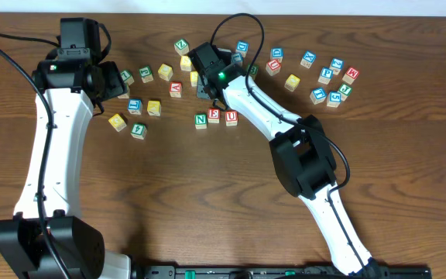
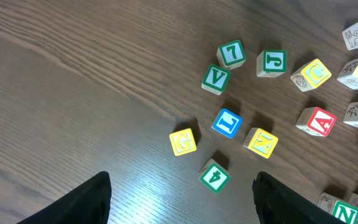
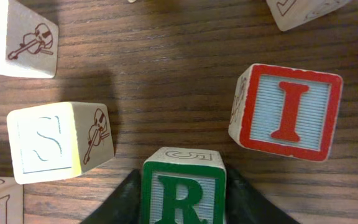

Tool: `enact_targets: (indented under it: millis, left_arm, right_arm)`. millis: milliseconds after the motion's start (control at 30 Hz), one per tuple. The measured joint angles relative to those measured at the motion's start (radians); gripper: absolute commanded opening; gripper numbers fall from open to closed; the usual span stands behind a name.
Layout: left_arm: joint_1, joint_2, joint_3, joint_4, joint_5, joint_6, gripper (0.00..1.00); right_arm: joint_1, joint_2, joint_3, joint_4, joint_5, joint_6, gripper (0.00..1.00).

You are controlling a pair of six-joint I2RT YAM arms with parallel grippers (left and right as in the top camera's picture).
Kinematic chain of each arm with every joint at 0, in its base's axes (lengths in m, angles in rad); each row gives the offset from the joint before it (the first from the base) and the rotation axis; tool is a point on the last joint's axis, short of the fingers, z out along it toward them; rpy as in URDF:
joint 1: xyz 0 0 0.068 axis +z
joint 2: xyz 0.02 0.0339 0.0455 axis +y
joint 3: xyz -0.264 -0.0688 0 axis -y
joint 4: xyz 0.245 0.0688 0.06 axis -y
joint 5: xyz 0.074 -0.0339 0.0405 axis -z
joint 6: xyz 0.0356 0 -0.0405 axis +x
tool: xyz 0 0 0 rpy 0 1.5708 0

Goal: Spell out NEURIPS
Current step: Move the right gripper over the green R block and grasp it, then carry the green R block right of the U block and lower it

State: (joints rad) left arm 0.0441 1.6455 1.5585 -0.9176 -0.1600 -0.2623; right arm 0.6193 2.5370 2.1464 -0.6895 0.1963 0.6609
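Observation:
Blocks N (image 1: 200,120), E (image 1: 214,115) and U (image 1: 231,118) stand in a row mid-table. My right gripper (image 1: 207,85) is just above and left of that row. In the right wrist view it (image 3: 184,198) is closing on a green R block (image 3: 182,183), low over the wood. A red I block (image 3: 288,112) lies to its right and a yellow S block (image 3: 48,142) to its left. My left gripper (image 2: 182,205) is open and empty, and hovers at the table's upper left (image 1: 118,80). No P block is readable.
Under the left gripper lie loose blocks: yellow G (image 2: 183,141), green 4 (image 2: 215,176), blue L (image 2: 227,122), green V (image 2: 215,78) and red A (image 2: 316,121). Several more blocks are scattered at the upper right (image 1: 327,76).

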Motion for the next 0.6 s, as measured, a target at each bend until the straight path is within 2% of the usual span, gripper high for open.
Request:
enact_targets:
  millis: [300, 600]
  left_arm:
    - [0.0, 0.0, 0.0, 0.001, 0.0, 0.0, 0.72]
    - [0.0, 0.0, 0.0, 0.001, 0.0, 0.0, 0.72]
  right_arm:
    - [-0.004, 0.0, 0.0, -0.01, 0.002, -0.025, 0.25]
    - [-0.015, -0.035, 0.0, -0.092, 0.002, -0.044, 0.26]
